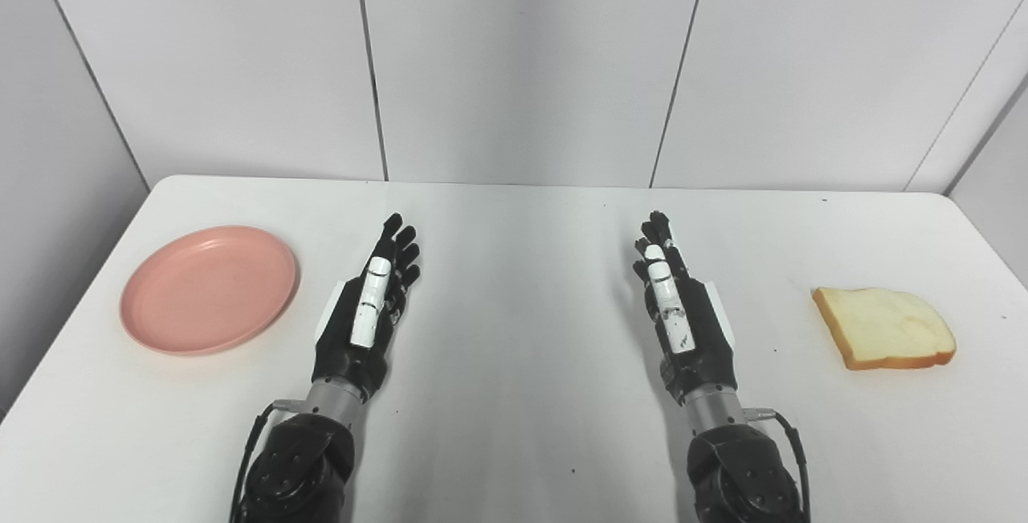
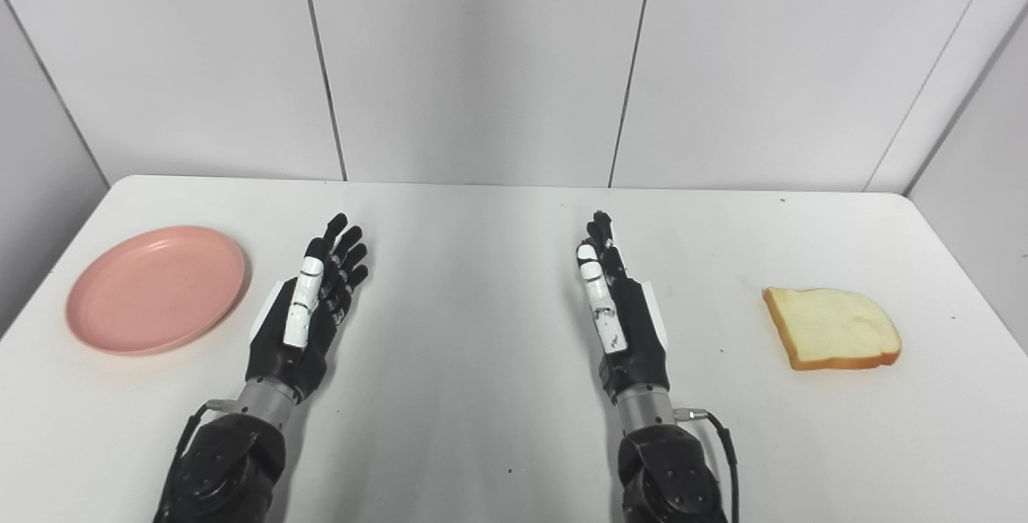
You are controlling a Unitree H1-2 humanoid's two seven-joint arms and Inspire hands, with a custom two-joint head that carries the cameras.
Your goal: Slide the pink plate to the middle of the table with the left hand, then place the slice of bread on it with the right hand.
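On the far left of the white worktop [image 1: 514,426] lies the pink plate [image 1: 209,288], shallow and round, right way up and empty, well clear of the centre where it has to end up. It looks like light, stiff plastic with a smooth underside, so it should slide readily under a sideways push; the raised rim nearest the middle, or a few fingertips pressed flat inside the well, seems the sensible place to act on it, and too sharp a shove could send it skidding or spinning. Just right of the plate but not touching it, the left hand [image 1: 365,314] hovers or rests low over the worktop, fingers stretched forward and spread a little, holding nothing. The middle of the worktop between the two hands is bare. The right hand [image 1: 683,314] mirrors the left, extended flat and empty, fingers apart. Well to its right, near the edge, lies the bread [image 1: 883,327], one pale slice with a brown crust, flat on the surface. It is likely soft, light and easily crushed or torn, so a gentle pinch across the firmer crust edge would suit better than squeezing the crumb. Neither step looks begun.
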